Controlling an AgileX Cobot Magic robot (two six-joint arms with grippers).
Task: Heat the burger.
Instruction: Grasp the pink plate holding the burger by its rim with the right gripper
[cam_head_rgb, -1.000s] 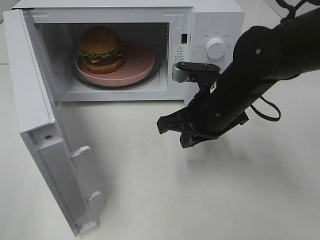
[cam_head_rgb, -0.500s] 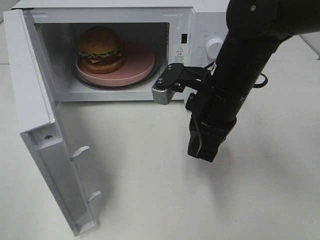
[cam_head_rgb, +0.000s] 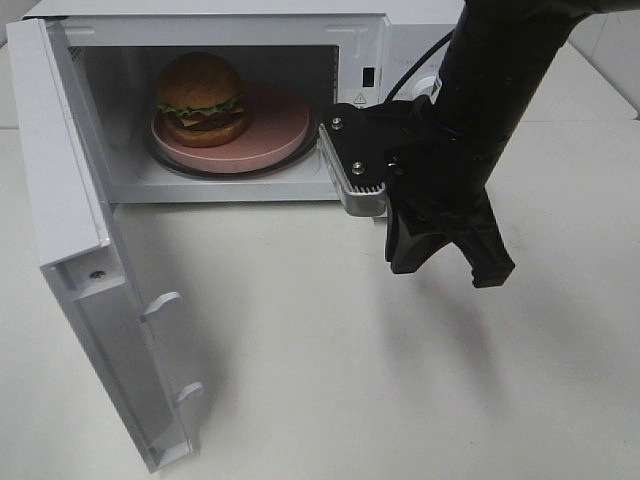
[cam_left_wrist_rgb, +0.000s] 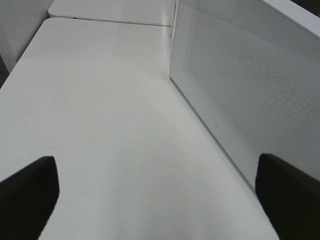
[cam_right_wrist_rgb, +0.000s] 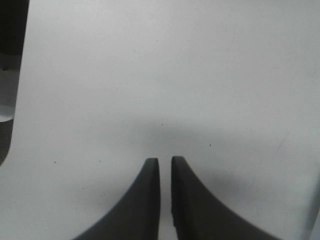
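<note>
The burger (cam_head_rgb: 200, 98) sits inside the microwave (cam_head_rgb: 350, 30), toward the hinge side of the cavity, on a pink plate (cam_head_rgb: 285, 125). It covers the part of the plate nearest the door (cam_head_rgb: 60, 180) and leaves the rest bare. It's upright, bun on top, with the lettuce frill and cheese showing at the edge. The door hangs wide open, swung out over the counter (cam_head_rgb: 300, 390) on the microwave's hinge side.

The right arm (cam_head_rgb: 500, 90) comes down in front of the microwave's control panel (cam_head_rgb: 405, 50). Its silver camera block (cam_head_rgb: 355, 180) is just outside the cavity opening, at the corner next to the control panel. The right end effector (cam_right_wrist_rgb: 165, 161) points down at the counter just in front of the microwave, outside the cavity and well apart from the burger. In its wrist view the two dark fingers (cam_right_wrist_rgb: 145, 200) are all but closed, with only a thin slit between the tips, and they're gripping nothing — just bare counter past them.

The left end effector (cam_left_wrist_rgb: 160, 195) only shows up in its own wrist view. Its fingertips sit at opposite edges, spread wide and released, with nothing between them. It hovers over the counter beside a white panel (cam_left_wrist_rgb: 240, 90) with a fine dot pattern — can't tell for sure which face of the microwave that is.
</note>
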